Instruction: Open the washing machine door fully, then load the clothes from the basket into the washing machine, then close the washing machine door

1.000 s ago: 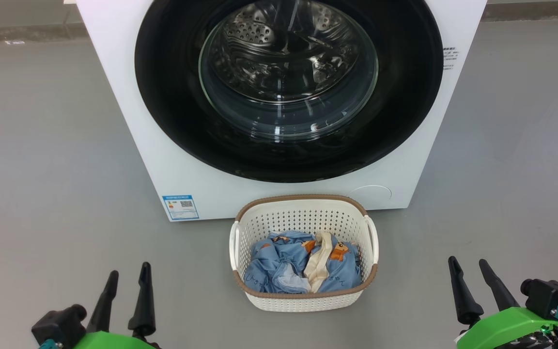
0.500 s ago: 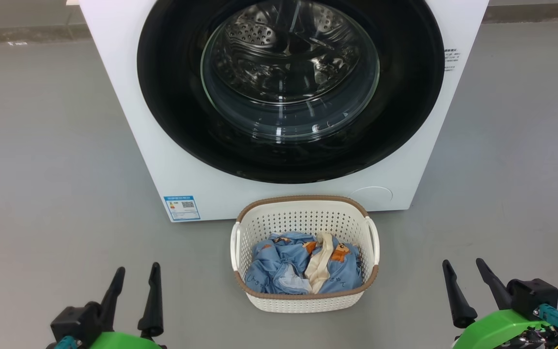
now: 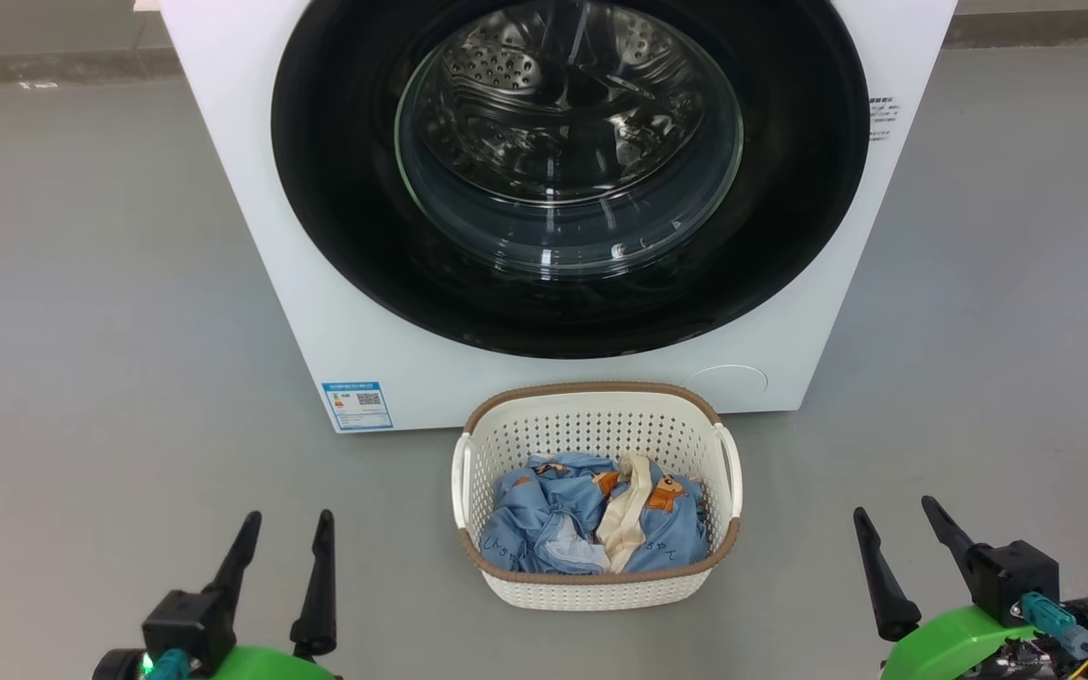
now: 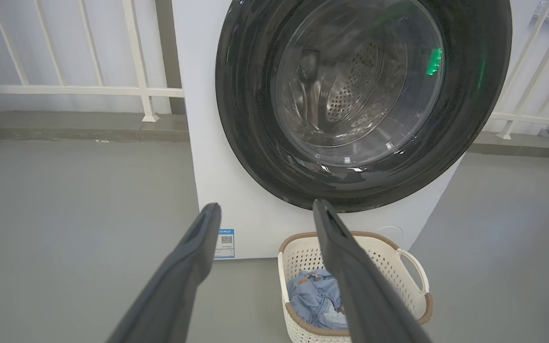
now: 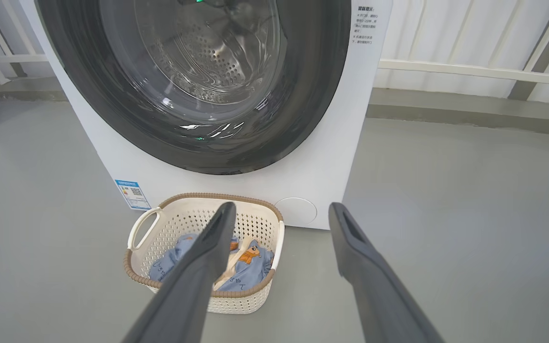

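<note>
Head view: the basket (image 3: 591, 389) stands on the grey floor (image 3: 110, 331) with its far rim just in front of the lower panel of the washing machine (image 3: 336, 312). It is directly below the washing machine door (image 3: 355, 236), which stands slightly ajar, out from the white front, the steel drum (image 3: 506, 76) showing through its glass. I judge that spot was chosen so the clothes (image 3: 544, 519) need only a short lift up and forward into the drum once the door is out of the way. The basket's low rim seems to sit beneath the black ring, so the door should swing above it, though I cannot tell with how much room. The clothes lie bunched in the basket's bottom, blue cloth with orange prints and a cream strip on top, none hanging over the rim. The left gripper (image 3: 288, 517) hovers left of the basket and nearer the robot, the right gripper (image 3: 893, 507) likewise to its right, both well apart from it. Each is spread wide with nothing in its grasp. Empty and flanking the basket, they look poised for the first step, opening the door fully, which is not yet begun.
</note>
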`<state>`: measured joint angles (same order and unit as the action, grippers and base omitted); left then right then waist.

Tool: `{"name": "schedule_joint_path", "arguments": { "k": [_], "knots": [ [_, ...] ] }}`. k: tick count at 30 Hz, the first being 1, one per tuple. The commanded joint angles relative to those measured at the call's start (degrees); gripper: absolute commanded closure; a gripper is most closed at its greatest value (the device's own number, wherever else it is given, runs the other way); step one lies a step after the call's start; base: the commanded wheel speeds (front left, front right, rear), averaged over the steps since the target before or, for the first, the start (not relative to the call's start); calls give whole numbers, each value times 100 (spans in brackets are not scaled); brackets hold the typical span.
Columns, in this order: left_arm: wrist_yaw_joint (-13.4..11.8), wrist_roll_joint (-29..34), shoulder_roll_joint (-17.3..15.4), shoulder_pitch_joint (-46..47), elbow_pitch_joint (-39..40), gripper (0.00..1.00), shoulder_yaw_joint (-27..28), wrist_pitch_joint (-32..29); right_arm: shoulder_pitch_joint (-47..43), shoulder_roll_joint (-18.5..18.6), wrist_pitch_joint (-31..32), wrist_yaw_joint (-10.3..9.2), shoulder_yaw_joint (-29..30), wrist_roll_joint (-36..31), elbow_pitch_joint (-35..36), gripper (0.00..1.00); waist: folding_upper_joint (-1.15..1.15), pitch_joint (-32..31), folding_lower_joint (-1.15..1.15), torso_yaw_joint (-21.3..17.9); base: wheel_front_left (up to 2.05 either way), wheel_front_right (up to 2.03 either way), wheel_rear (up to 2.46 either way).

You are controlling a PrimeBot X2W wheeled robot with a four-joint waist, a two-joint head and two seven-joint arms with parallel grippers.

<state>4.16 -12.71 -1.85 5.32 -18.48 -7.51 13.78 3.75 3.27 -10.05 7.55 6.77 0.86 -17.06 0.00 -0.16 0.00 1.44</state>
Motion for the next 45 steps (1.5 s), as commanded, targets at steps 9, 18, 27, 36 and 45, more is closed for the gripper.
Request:
{"name": "schedule_joint_path", "arguments": {
  "k": [9, 18, 27, 36, 45],
  "knots": [
    [-106, 188, -103, 267, 34, 0, 128, 122, 280, 5, -133, -6, -100, -220, 167, 0, 0, 10, 0, 12, 0, 0, 0],
    [-141, 113, -103, 269, -9, 0, 127, 122, 278, -8, -157, -6, -105, -153, 161, 0, 0, 16, 0, 5, 0, 0, 0],
    [-167, 103, -103, 273, -23, 0, 123, 122, 275, -19, -169, -6, -110, -133, 153, 0, 0, 23, 0, 2, 0, 0, 0],
    [-204, 78, -103, 284, -48, 0, 137, 122, 272, -27, -175, -6, -109, -109, 162, 0, 0, 33, 0, -1, 2, 2, -5],
    [-230, 111, -103, 300, -59, 0, 133, 122, 275, -31, -178, -6, -106, -84, 174, 0, 0, 51, 0, -6, 54, 54, -108]
  ]
}}
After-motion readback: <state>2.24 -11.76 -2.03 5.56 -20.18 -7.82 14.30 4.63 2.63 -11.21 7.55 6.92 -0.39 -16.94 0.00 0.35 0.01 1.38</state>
